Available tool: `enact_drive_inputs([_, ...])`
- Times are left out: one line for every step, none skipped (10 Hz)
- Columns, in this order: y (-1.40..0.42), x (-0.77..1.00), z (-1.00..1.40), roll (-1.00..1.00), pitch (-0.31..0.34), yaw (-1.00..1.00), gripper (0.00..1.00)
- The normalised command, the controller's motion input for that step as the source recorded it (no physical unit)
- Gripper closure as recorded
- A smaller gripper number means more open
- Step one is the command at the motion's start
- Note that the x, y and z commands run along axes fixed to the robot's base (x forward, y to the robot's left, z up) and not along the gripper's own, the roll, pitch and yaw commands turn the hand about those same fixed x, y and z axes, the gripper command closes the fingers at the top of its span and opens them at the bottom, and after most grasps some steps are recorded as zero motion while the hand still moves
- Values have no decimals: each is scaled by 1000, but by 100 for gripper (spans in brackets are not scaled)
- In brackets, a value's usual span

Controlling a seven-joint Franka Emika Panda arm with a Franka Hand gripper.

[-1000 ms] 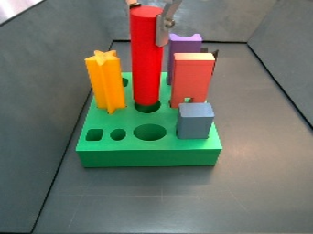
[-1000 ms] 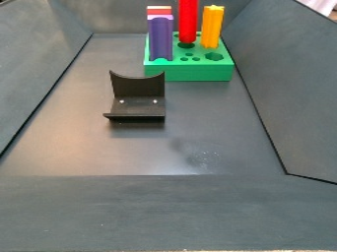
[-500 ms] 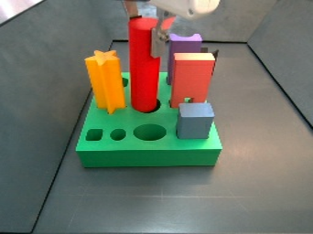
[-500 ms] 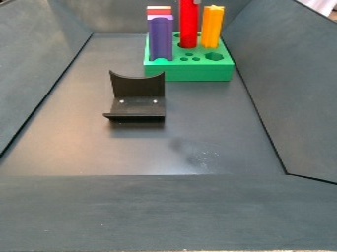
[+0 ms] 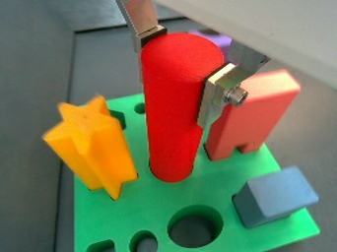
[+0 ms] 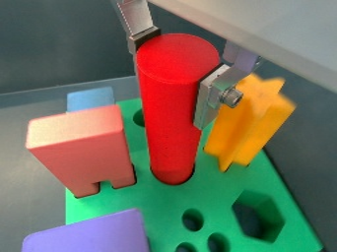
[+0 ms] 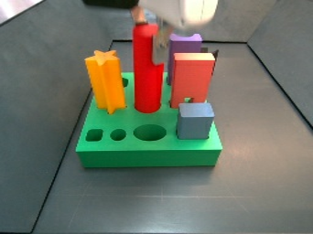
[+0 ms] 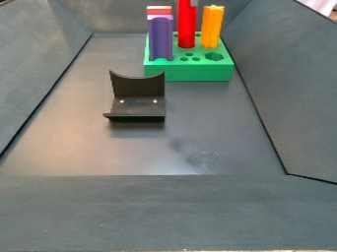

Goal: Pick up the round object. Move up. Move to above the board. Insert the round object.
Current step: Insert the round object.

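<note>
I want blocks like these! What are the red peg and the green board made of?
Red peg, between the gripper's fingers: probably smooth matte plastic, evenly coloured with no wood grain. Green board: likely plastic too, with a faint sheen and cleanly cut holes.

Hidden, cropped and blurred parts

In a side view the gripper (image 7: 156,20) is a blurred white mass cut off by the upper edge, its fingers not distinguishable; in both wrist views the silver fingers (image 5: 219,94) (image 6: 214,93) run out of frame above; the round object (image 5: 178,108) hides its own foot inside the hole in the board (image 5: 125,224); in a side view the round object (image 8: 188,22) is cropped at the top edge and the board's (image 8: 195,69) holes are too small to tell apart.
</note>
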Motion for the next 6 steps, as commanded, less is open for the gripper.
enact_drive_inputs([-46,174,-417,0,0,-409,100])
enact_drive_inputs([-6,134,-426,7,0,-366,100])
enact_drive_inputs([0,37,-391,9,0,-303,100])
enact_drive_inputs([0,0,-271,0,-13,-246,100])
enact_drive_inputs([197,-49,-171,-260,-181,-60,100])
enact_drive_inputs([17,0,0,0,0,0,100])
